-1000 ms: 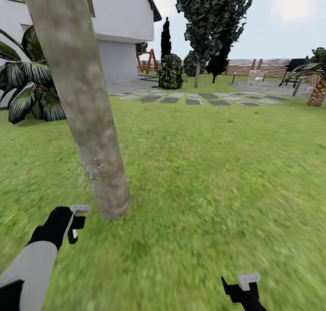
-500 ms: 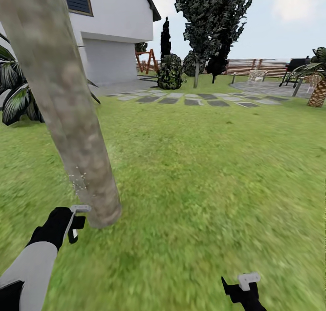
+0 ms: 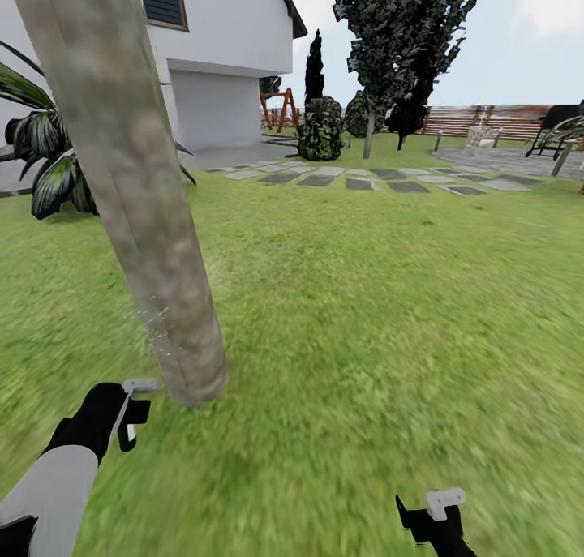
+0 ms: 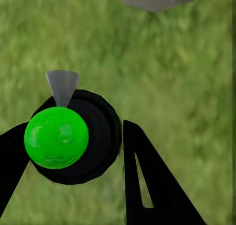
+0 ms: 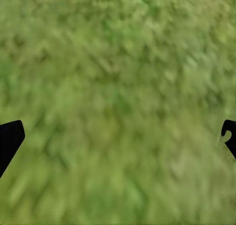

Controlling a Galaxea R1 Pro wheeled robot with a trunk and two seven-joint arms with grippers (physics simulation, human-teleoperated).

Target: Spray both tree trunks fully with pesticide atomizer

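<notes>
1. The left gripper (image 4: 73,151) is clenched on the atomizer (image 4: 73,136); in the left wrist view its black fingers (image 4: 147,181) flank a round black body with a bright green ball on top and a grey nozzle pointing away over the grass.
2. In the head view the left gripper (image 3: 126,411) sits low beside the base of the near trunk (image 3: 142,208), close but not touching; pale specks dot the bark just above it, which I judge to be spray landing.
3. The right gripper (image 3: 434,516) hangs over bare lawn (image 3: 365,297), released; its wrist view shows the fingertips (image 5: 10,139) spread wide with nothing between them.
4. The second tree (image 3: 405,46) stands far off, near the stepping stones (image 3: 357,180) and fence (image 3: 495,119).
5. Handling, as a judgement: the atomizer looks rigid, smooth and light; a round body may twist in a two-finger pinch, so a grip across its widest part seems safest, nozzle kept towards the bark.
6. Only a low patch appears speckled; much of the trunk probably remains to cover.
</notes>
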